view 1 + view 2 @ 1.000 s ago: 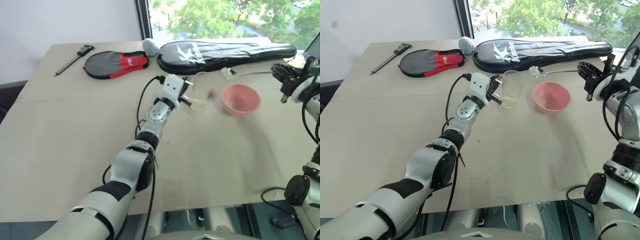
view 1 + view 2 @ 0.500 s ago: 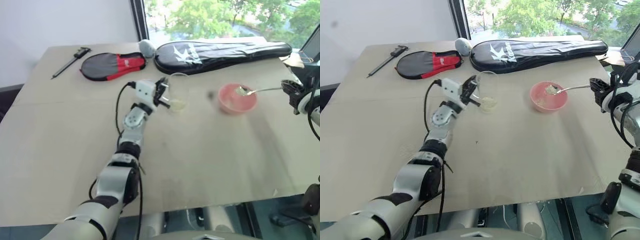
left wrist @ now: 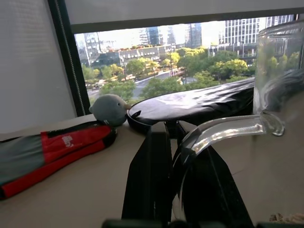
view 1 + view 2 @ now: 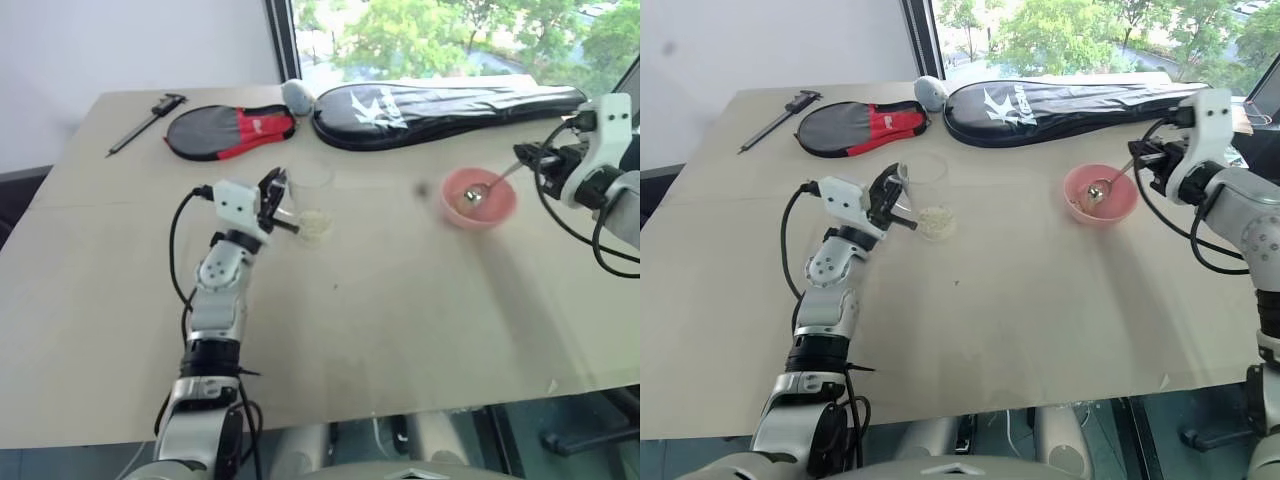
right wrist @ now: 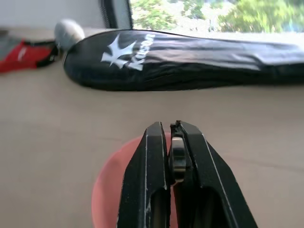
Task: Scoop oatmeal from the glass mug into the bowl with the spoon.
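Spoon (image 4: pixel 1110 180): handle up toward right gripper (image 4: pixel 1152 160), tip down in bowl (image 4: pixel 1120 208)
Right gripper: clamped on spoon
Left gripper (image 4: pixel 890 203): clamped on mug (image 4: pixel 924 196) handle

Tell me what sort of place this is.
Probably an upper-floor office or lab, not a kitchen: a plain table against a window overlooking trees and city buildings, with a racket bag and a caliper lying on it.

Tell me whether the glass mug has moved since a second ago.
Yes. The glass mug, held by the left gripper, has shifted left, away from the bowl and racket case.
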